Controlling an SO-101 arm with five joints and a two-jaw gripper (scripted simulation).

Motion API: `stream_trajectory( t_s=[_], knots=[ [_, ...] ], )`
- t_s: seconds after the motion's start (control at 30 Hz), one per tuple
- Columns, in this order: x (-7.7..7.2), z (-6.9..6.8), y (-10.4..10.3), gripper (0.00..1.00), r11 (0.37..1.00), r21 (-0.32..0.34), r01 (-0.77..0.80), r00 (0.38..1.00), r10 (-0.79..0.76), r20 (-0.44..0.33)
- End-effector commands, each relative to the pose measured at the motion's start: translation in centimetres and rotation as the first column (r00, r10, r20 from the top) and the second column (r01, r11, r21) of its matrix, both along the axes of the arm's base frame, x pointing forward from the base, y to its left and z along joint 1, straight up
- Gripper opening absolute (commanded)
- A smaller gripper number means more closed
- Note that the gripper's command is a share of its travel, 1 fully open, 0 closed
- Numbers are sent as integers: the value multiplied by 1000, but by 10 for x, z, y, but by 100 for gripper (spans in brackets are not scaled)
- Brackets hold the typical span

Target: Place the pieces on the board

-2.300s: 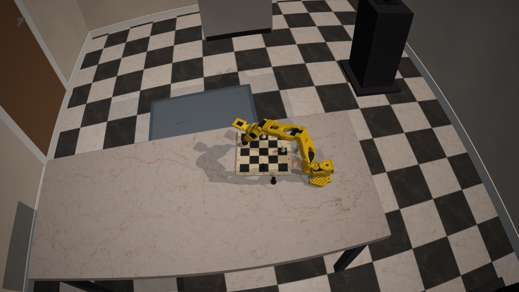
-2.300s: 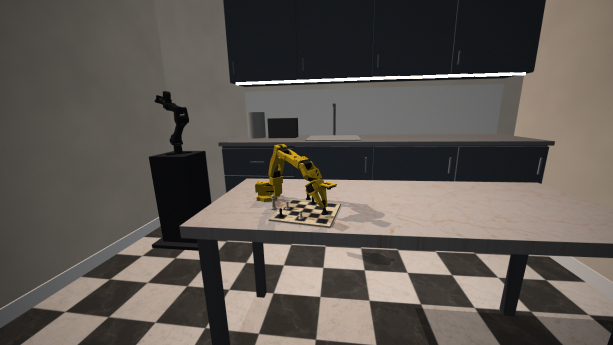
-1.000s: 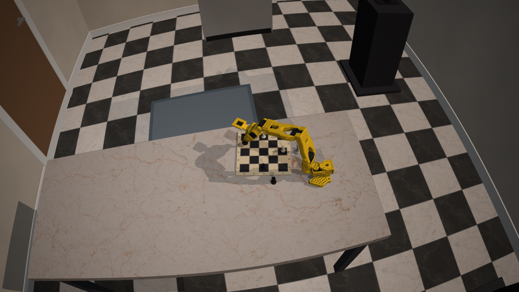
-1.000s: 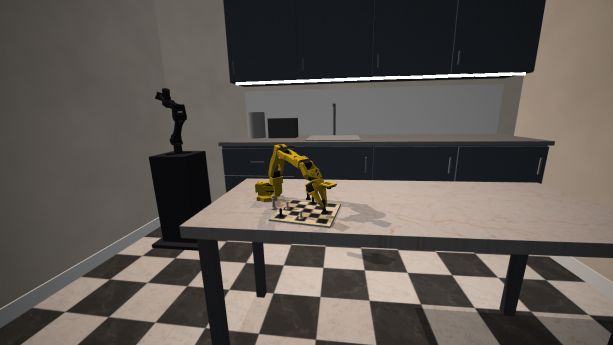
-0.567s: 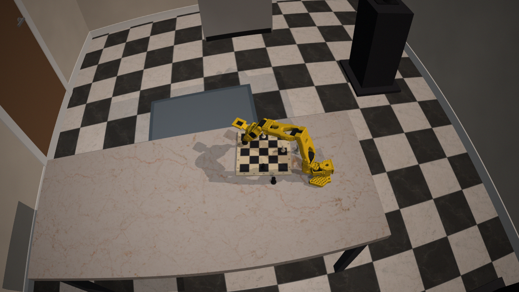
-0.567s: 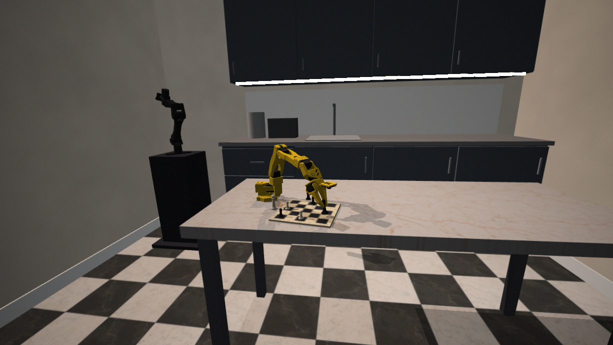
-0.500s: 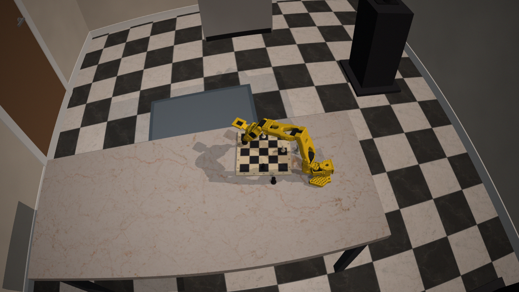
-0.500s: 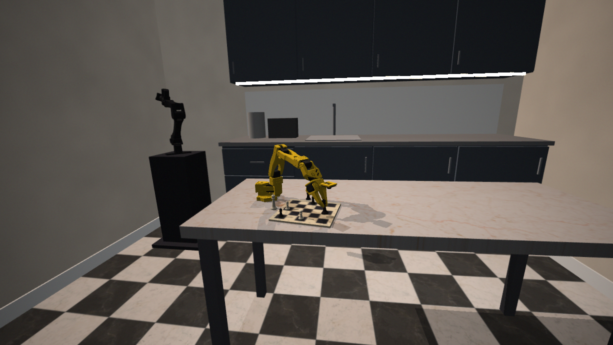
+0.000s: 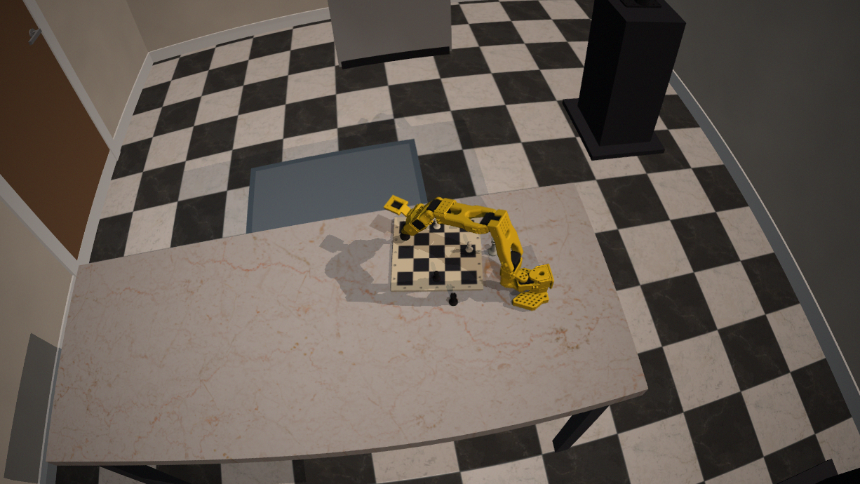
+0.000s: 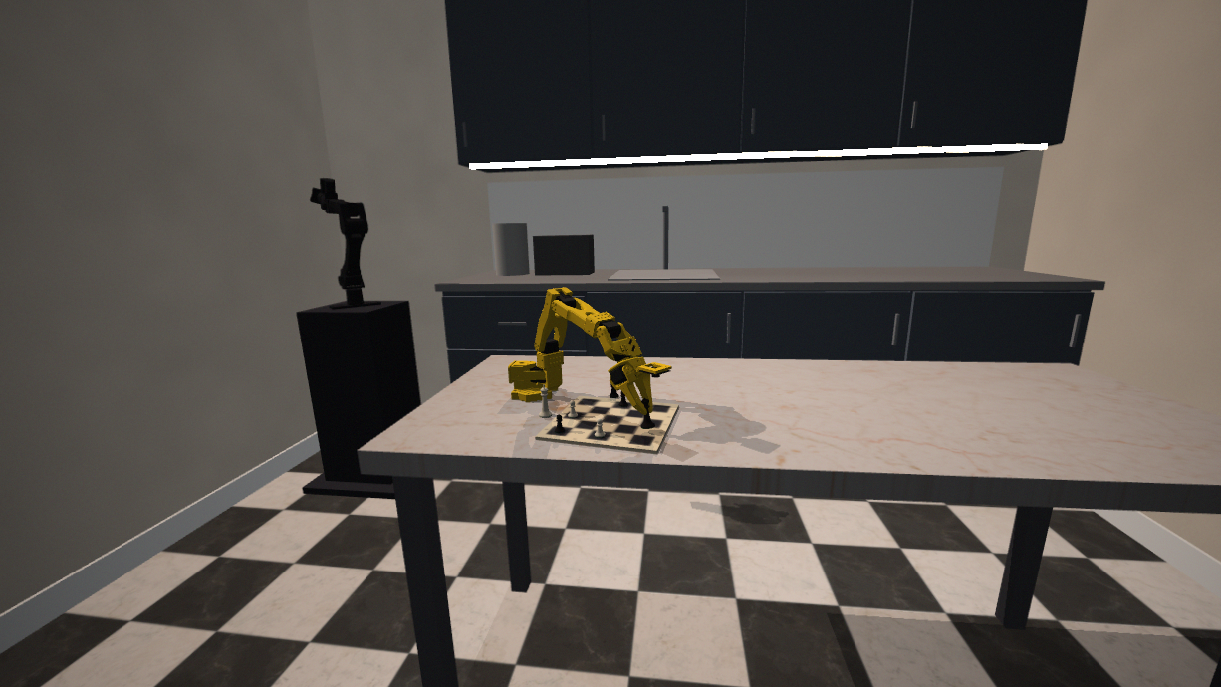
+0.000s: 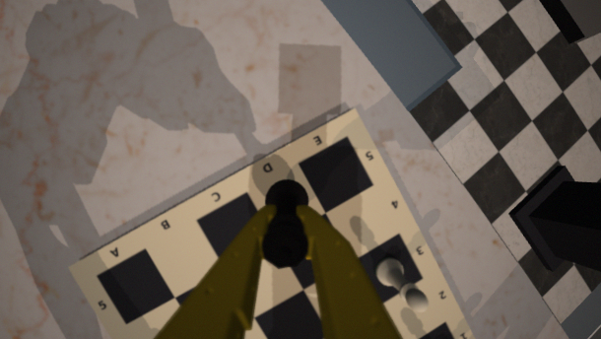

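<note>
Now, from the top: the yellow arm stretches across the chessboard [image 9: 399, 283] to its far corner, the claw [image 9: 406, 234] clenched on a dark piece, the black queen [image 9: 405, 237] judging by where it hangs. Another black piece [image 9: 452, 299] waits on the bench [image 9: 240, 337] just beside the board's near edge, and a pale one [image 9: 492, 246] stands off the arm-side edge.

Over to the exterior view: the claw [image 10: 646, 414] points steeply down and the queen [image 10: 647, 419] stands upright, long axis vertical, base at or just above the board [image 10: 589, 445]. Whether it has touched down, I cannot tell.

And the wrist camera has the best seat! The two yellow fingers pinch the queen [image 11: 286, 237] at its narrow waist, rounded base poking out beyond the tips. It sits over the D file by the row-5 edge of the board [image 11: 163, 228], right about on the target square. A white piece [image 11: 394, 272] stands near row 3, well apart.

My read: small, light, rigid and smooth. It is tall for its base, so it is likely to tip. The waist below the head is the sensible hold, and it wants a level, gentle release, square in D5.
</note>
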State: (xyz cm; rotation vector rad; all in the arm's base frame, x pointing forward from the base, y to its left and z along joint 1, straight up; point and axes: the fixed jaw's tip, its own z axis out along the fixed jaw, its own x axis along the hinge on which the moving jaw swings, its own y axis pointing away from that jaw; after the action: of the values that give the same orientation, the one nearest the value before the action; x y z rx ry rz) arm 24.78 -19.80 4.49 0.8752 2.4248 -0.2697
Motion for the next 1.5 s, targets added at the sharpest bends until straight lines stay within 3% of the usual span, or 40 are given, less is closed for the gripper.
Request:
stream_trajectory(
  t_s=[0.0,0.2,1.47],
  knots=[
    [-3,-12,3,0,1000,18,-5,1000,5,-24],
    [-5,-19,5,0,1000,19,-6,1000,6,-24],
    [-6,-19,8,0,1000,19,-9,1000,9,-24]
  ],
)
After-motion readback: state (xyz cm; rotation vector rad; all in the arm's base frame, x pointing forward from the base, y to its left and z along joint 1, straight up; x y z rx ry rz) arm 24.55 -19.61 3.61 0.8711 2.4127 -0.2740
